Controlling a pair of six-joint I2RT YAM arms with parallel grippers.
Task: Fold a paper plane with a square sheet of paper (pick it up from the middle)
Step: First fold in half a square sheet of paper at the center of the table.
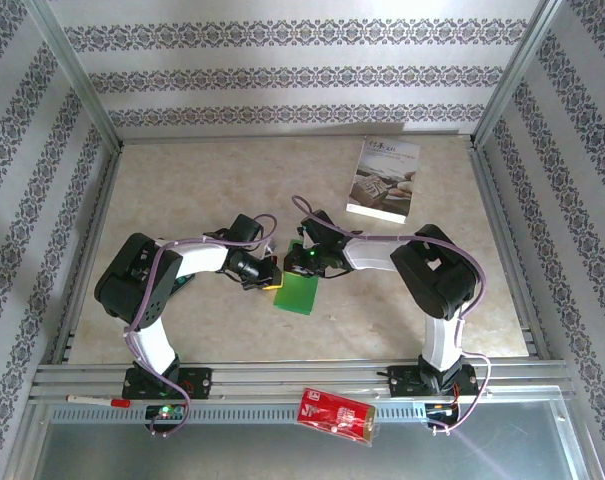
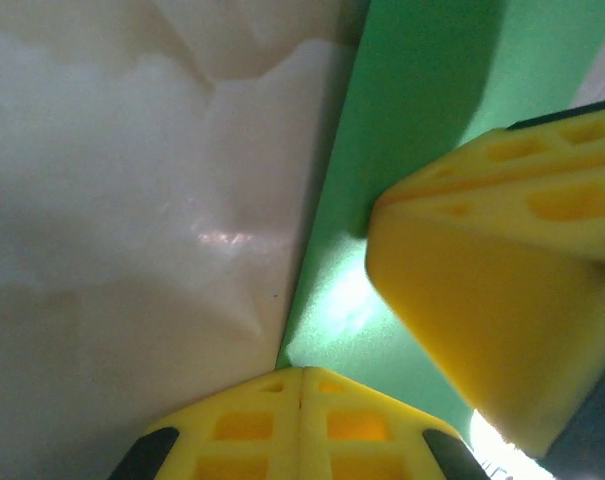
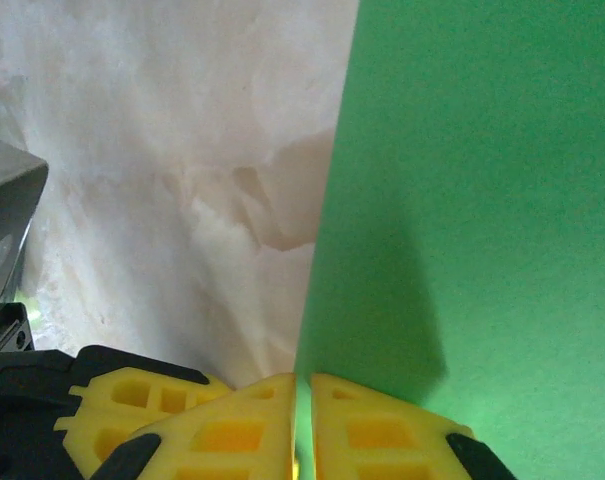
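Top view: arms bent inward, meeting at green paper sheet (image 1: 298, 292) mid-frame. Wrist views: right gripper (image 3: 295, 382) slightly open at its edge; left gripper (image 2: 300, 376), fingers pressed together, at its left edge.

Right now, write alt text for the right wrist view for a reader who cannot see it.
A bright green sheet of paper fills the right half, its straight edge running down into the right arm's two yellow fingers, which are slightly open around it at the bottom. To the left lies a pale marbled table.
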